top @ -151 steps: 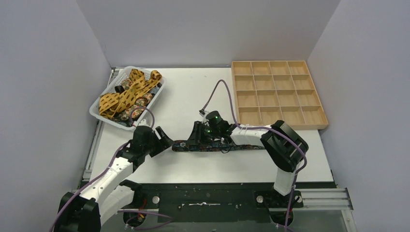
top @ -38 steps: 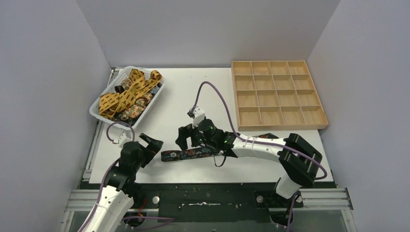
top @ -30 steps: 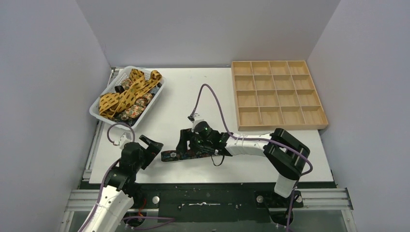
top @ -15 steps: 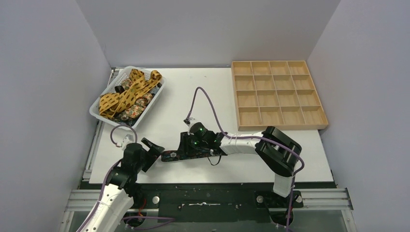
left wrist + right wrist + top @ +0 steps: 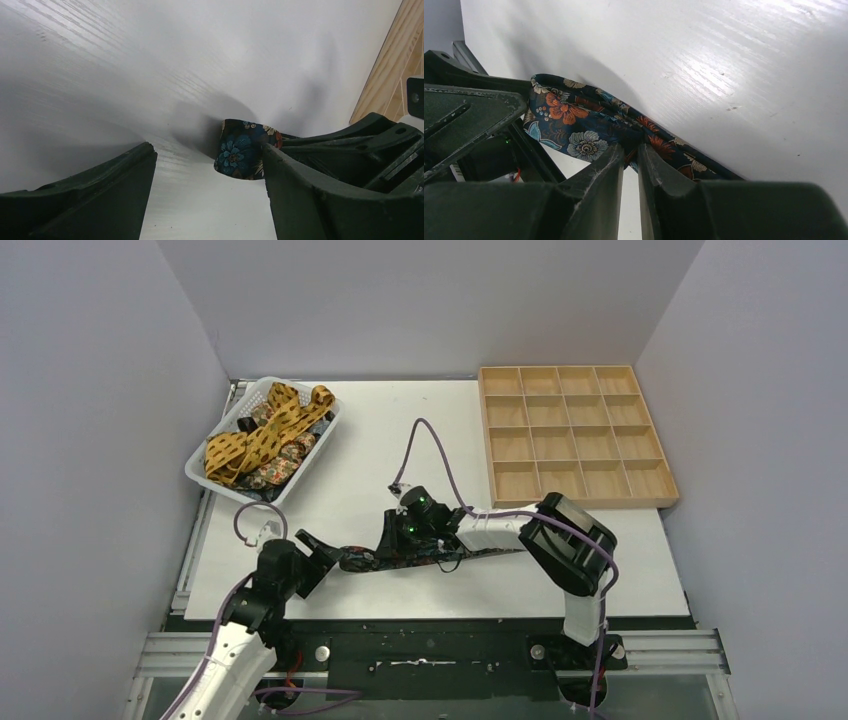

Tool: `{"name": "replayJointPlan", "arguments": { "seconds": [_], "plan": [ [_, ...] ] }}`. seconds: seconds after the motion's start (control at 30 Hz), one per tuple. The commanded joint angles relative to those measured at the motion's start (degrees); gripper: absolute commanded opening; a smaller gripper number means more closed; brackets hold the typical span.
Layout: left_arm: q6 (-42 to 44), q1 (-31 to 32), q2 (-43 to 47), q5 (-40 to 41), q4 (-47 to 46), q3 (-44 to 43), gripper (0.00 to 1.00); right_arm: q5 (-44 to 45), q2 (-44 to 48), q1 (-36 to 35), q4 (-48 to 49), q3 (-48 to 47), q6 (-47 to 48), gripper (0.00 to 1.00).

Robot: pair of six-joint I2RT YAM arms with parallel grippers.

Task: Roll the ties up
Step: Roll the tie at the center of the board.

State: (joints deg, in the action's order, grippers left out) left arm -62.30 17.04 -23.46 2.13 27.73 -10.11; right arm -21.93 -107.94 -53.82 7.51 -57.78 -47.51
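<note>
A dark navy floral tie (image 5: 440, 558) lies across the near part of the white table, running left to right. My right gripper (image 5: 393, 543) is shut on a bunched fold of it near its left end; in the right wrist view the fingers (image 5: 601, 172) pinch the fabric (image 5: 574, 117). My left gripper (image 5: 322, 552) is open just left of the tie's end. In the left wrist view that end (image 5: 239, 155) curls up between the fingers, close to the right finger (image 5: 310, 195). More ties, mustard-yellow (image 5: 262, 430) and dark floral (image 5: 275, 472), are heaped in the basket.
A white plastic basket (image 5: 198, 476) stands at the back left. A wooden tray of several compartments (image 5: 570, 430) stands at the back right. A purple cable (image 5: 432, 436) loops above the right wrist. The table's near edge and a metal rail run on the near side of both grippers.
My right gripper has gone from open to shut on the tie's fold and shifted slightly left. My left gripper has moved right, up to the tie's end, its jaws a little wider.
</note>
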Motion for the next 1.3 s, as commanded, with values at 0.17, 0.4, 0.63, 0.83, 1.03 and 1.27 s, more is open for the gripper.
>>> {"name": "replayJointPlan", "arguments": {
  "seconds": [0.17, 0.4, 0.63, 0.83, 1.03, 1.27],
  "plan": [
    [0.2, -0.4, 3.1, -2.1, -3.6, 1.5, 0.76, -2.1, 1.8, 0.0, 1.8, -0.8, 0.7, 0.25],
    [-0.5, -0.4, 4.5, -1.9, -2.4, 1.5, 0.72, -3.7, 4.2, -0.5, 2.9, -1.0, 1.5, 0.37],
    [0.3, -0.4, 3.4, -2.1, -4.6, 2.6, 0.69, -5.4, 5.5, -0.6, 7.1, 0.8, -0.1, 0.39],
    [2.2, -0.4, 0.4, -3.2, -5.2, 2.7, 0.67, -8.1, 1.8, -0.2, 6.7, 0.3, -2.6, 0.31],
    [2.9, -0.4, -0.5, -3.8, -7.1, 3.2, 0.67, -8.9, 0.1, 0.3, 5.0, -0.1, -2.2, 0.37],
    [3.1, -0.3, -1.2, -6.3, -8.3, 3.9, 0.64, -9.9, -2.3, 2.8, 5.4, 0.5, -2.4, 0.26]
  ]
}}
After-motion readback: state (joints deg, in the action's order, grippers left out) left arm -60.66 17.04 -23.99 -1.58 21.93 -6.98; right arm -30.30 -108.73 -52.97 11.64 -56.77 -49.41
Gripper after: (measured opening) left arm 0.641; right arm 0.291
